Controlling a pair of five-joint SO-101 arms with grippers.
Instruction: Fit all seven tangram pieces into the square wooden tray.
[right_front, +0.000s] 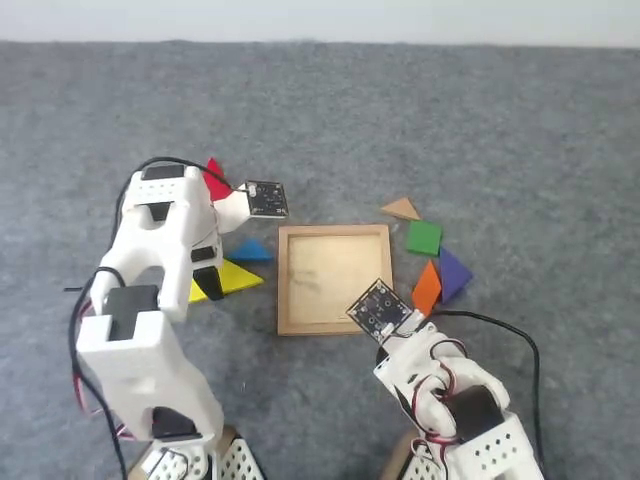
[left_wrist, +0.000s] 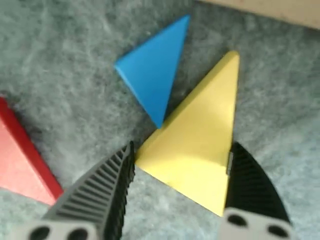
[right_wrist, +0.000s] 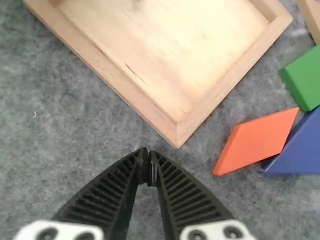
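The grey carpeted counter (right_front: 520, 120) carries the square wooden tray (right_front: 333, 280) at its middle. At the tray's 9 o'clock, the left pincer (left_wrist: 181, 150) stands open astride the flat yellow triangle piece (left_wrist: 200, 140). The right pincer (right_wrist: 149, 165), closed on nothing, sits just off the tray's 5 o'clock corner.

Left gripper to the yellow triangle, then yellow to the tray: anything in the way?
Nothing visible. The left gripper straddles the yellow triangular piece. Bare grey carpet lies between it and the square wooden tray. The blue triangular piece touches its edge, off that line.
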